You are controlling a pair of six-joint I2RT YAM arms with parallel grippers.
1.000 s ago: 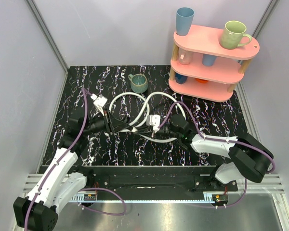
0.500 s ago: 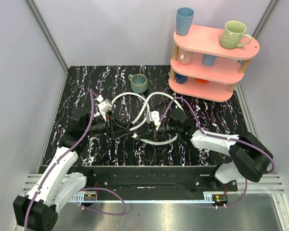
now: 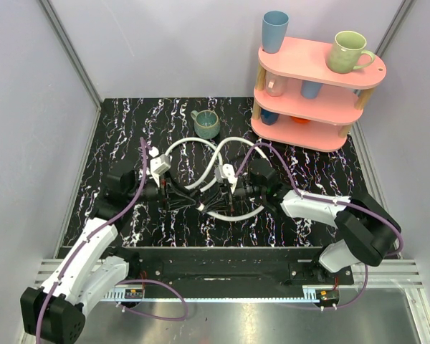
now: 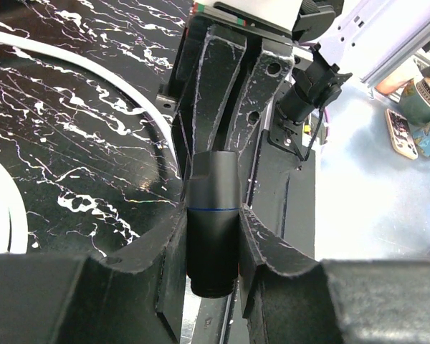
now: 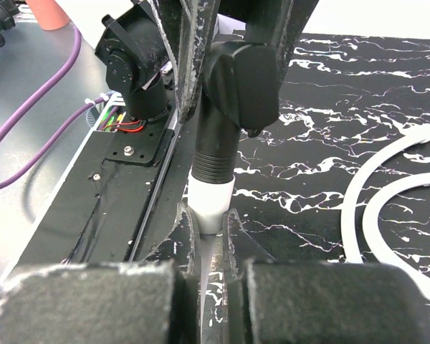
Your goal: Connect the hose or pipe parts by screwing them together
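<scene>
Two white hoses (image 3: 190, 147) loop over the black marbled table; one also shows in the left wrist view (image 4: 93, 75) and one in the right wrist view (image 5: 376, 208). My left gripper (image 4: 213, 226) is shut on a black cylindrical end fitting (image 4: 211, 208) with a thin blue ring. My right gripper (image 5: 211, 215) is shut on a white hose end (image 5: 211, 201) with a black ribbed collar (image 5: 216, 154). The collar meets the black fitting (image 5: 240, 75) end to end. From above, the left gripper (image 3: 193, 201) and right gripper (image 3: 216, 201) face each other, tips close together.
A teal mug (image 3: 206, 123) stands behind the hoses. At the back right, a pink three-tier shelf (image 3: 322, 63) carries a blue cup (image 3: 274, 31), a green mug (image 3: 349, 51) and smaller cups. Purple cables (image 3: 132, 193) trail along both arms. A black rail (image 3: 215, 261) runs along the near edge.
Both wrists have turned and drawn closer together, the left moving right and the right moving left. The fittings now sit in line. Both grips have stayed shut.
</scene>
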